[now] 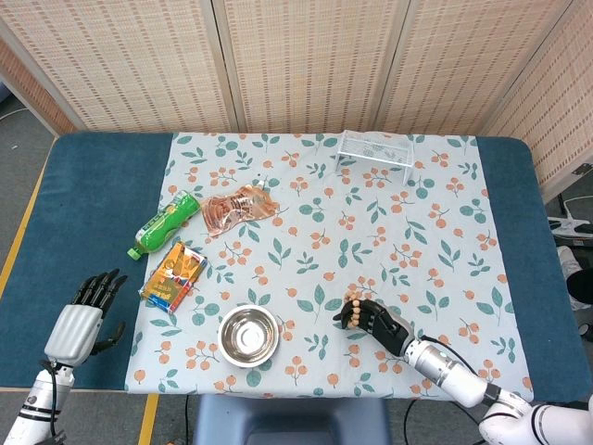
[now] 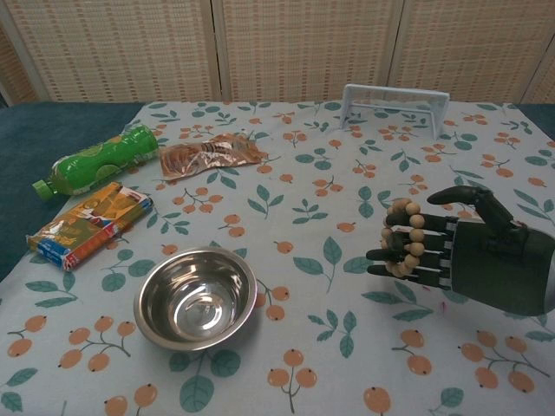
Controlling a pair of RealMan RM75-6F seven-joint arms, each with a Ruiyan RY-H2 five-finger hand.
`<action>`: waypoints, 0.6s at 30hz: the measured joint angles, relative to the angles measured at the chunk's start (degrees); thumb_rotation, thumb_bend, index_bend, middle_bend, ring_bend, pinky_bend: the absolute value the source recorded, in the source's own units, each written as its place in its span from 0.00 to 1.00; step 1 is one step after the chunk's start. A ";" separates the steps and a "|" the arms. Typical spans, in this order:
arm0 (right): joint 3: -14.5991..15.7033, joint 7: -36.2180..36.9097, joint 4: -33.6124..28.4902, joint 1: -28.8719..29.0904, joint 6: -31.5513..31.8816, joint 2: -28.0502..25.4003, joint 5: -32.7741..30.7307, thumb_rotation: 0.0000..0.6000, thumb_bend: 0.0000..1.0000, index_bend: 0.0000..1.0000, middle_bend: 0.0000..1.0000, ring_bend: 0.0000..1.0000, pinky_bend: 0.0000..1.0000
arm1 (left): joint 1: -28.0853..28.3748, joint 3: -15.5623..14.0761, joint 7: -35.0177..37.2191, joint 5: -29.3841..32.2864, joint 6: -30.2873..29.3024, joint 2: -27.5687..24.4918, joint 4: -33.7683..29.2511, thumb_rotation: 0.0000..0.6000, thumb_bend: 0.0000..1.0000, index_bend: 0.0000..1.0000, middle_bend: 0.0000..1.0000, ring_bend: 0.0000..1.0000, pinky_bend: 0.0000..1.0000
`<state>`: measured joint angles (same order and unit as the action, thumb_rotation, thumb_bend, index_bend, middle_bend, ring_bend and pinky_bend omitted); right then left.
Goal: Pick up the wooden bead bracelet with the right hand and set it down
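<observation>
The wooden bead bracelet (image 2: 404,239) is a ring of pale round beads looped around the fingers of my right hand (image 2: 460,260). That dark hand hovers above the floral cloth at the front right, fingers pointing left, thumb raised clear of the beads. In the head view the same bracelet (image 1: 350,309) and right hand (image 1: 375,319) show near the front edge, right of the steel bowl. My left hand (image 1: 83,313) rests at the front left over the blue table cover, fingers spread and holding nothing.
A steel bowl (image 2: 196,296) stands at front centre. A colourful snack pack (image 2: 89,224), a green bottle (image 2: 95,159) and a foil snack packet (image 2: 211,154) lie at the left. A white wire rack (image 2: 395,106) stands at the back.
</observation>
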<state>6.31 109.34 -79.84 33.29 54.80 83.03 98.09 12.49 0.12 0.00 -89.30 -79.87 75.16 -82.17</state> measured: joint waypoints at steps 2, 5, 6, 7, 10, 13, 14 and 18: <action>0.33 0.12 0.12 0.23 0.42 0.05 0.00 0.25 0.60 0.47 0.52 0.25 0.12 | -0.01 -0.01 0.00 -0.07 -0.07 -0.02 -0.03 1.00 0.44 0.00 0.00 0.00 0.10; 1.10 0.04 0.48 0.43 0.95 0.17 -0.32 0.25 0.60 0.49 0.52 0.25 0.12 | -0.02 -0.01 0.04 -0.12 -0.13 -0.03 -0.02 1.00 0.44 0.00 0.00 0.00 0.10; 1.36 -0.14 0.68 0.47 1.03 0.22 -0.49 0.25 0.60 0.49 0.52 0.25 0.12 | -0.02 -0.02 0.05 -0.11 -0.12 -0.03 0.00 1.00 0.44 0.00 0.00 0.00 0.10; 1.52 -0.32 0.82 0.46 1.09 0.27 -0.63 0.25 0.60 0.49 0.52 0.25 0.12 | -0.02 -0.01 0.06 -0.10 -0.10 -0.02 0.01 1.00 0.44 0.00 0.00 0.00 0.10; 1.97 -0.71 1.32 0.38 1.48 0.52 -1.32 0.26 0.60 0.51 0.52 0.25 0.12 | -0.01 -0.03 0.08 -0.13 -0.11 -0.01 0.03 1.00 0.43 0.00 0.00 0.00 0.10; 2.17 -0.72 1.52 0.54 1.64 0.57 -1.71 0.28 0.60 0.55 0.52 0.25 0.12 | -0.02 -0.03 0.03 -0.12 -0.12 0.02 0.05 1.00 0.44 0.00 0.00 0.00 0.10; 2.30 -0.78 1.58 0.62 1.68 0.58 -1.79 0.28 0.60 0.57 0.52 0.26 0.12 | -0.02 -0.02 0.00 -0.10 -0.08 0.03 0.05 1.00 0.43 0.00 0.00 0.00 0.10; 2.45 -1.97 1.93 0.65 1.97 0.76 -2.21 0.30 0.60 0.62 0.52 0.26 0.12 | 0.00 -0.03 -0.03 -0.13 -0.09 0.05 0.07 1.00 0.44 0.00 0.00 0.00 0.10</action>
<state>8.76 107.37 -77.91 33.94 56.78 83.78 95.89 12.49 0.10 -0.03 -89.44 -79.95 75.22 -82.10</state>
